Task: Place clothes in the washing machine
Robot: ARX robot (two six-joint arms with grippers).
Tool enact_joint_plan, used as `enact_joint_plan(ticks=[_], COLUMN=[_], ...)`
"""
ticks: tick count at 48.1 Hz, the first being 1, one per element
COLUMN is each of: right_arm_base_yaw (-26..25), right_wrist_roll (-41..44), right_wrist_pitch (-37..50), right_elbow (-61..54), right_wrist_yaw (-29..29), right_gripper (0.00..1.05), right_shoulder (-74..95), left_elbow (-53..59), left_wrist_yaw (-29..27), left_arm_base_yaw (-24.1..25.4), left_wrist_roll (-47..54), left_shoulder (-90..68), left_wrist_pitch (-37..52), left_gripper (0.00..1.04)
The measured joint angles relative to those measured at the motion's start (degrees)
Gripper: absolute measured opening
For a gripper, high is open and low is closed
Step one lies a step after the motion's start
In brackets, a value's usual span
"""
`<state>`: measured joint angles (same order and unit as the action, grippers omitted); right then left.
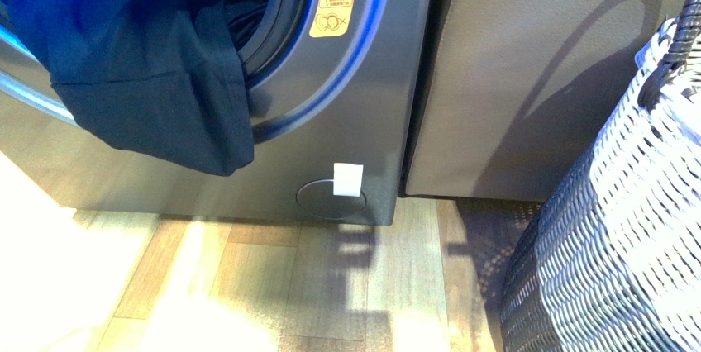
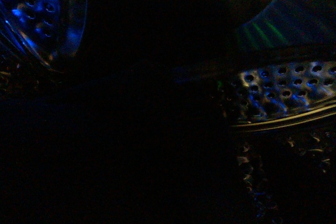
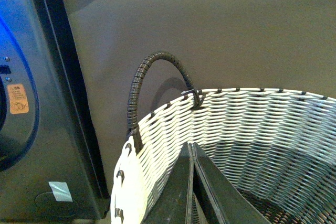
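Front view has the clothes half in and half out of the washer. Their upper part lies inside the round opening. The rest is draped over the lower rim and hangs down the front panel, with the lowest corner clear of the floor. A blue ring glows around the opening, and an orange sticker sits on the washer's front just to its right. Low on the front is a round cover with a white tag stuck over its upper edge. A grey-brown panel stands just beside the washer on the right. A white woven basket stands on the floor at the right edge, its dark handle rising out of view. Neither arm shows in this view.

Left wrist view is dark. The left gripper is not seen in any view, so whether it is spread or closed cannot be told.

Right wrist view shows the right gripper with its two dark fingers pressed together along a thin seam and nothing between them. It hangs over the basket's mouth, just inside the rim and near the foot of the handle, well apart from the clothes. The washer's lower corner and the panel lie beyond the basket.
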<state>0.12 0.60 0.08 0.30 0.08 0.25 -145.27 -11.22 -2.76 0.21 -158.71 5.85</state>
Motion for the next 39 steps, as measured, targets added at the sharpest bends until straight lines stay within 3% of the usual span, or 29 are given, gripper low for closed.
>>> enact_joint_plan(ticks=[5, 15, 39], right_arm_base_yaw=[0.0, 0.0, 0.0], right_wrist_roll=[0.0, 0.0, 0.0], right_wrist_pitch=[0.0, 0.0, 0.0], right_elbow=[0.0, 0.0, 0.0], right_wrist_yaw=[0.0, 0.0, 0.0], right_gripper=[0.02, 0.02, 0.02], right_shoulder=[0.0, 0.0, 0.0], left_elbow=[10.9, 34.0, 53.8], left_wrist_yaw=[0.9, 2.8, 3.7], left_arm_base_yaw=[0.2, 0.3, -1.5], left_wrist_roll=[-1.2, -0.8, -0.9], left_shoulder=[6.3, 17.8, 27.3], left_wrist_pitch=[5.1, 16.9, 28.7], left_gripper=[1.00, 0.98, 0.98])
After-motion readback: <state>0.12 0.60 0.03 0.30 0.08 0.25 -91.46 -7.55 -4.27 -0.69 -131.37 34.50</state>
